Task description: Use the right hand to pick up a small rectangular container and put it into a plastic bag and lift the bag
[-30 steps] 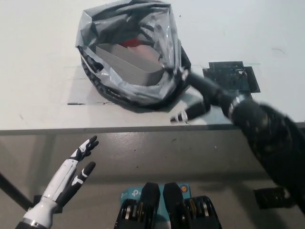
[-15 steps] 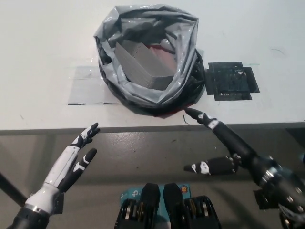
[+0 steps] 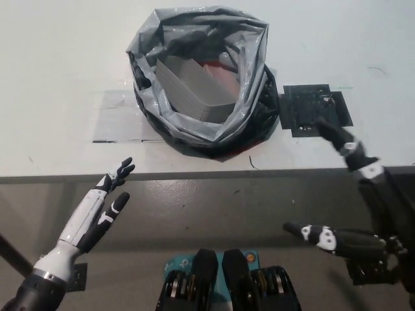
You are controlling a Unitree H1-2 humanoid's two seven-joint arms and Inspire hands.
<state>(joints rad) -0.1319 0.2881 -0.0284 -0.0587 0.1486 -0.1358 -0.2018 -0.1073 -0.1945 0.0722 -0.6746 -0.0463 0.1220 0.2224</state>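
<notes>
Right hand (image 3: 363, 207): black, near right, in front of the table edge; fingers spread wide and released, grasping nothing; one finger reaches up over the table edge toward the dark square, another points left at the near side.
Left hand (image 3: 97, 210): white, near left, in front of the table edge; fingers straight and apart, nothing in it.
Table (image 3: 52, 78): white top, its near edge running left to right behind both hands.
Plastic bag (image 3: 201, 78): grey and black, standing open on the table at centre, mouth up.
Container (image 3: 194, 87): grey rectangular piece inside the bag, leaning; something red behind it.
Dark square (image 3: 316, 109): flat on the table, just right of the bag.
</notes>
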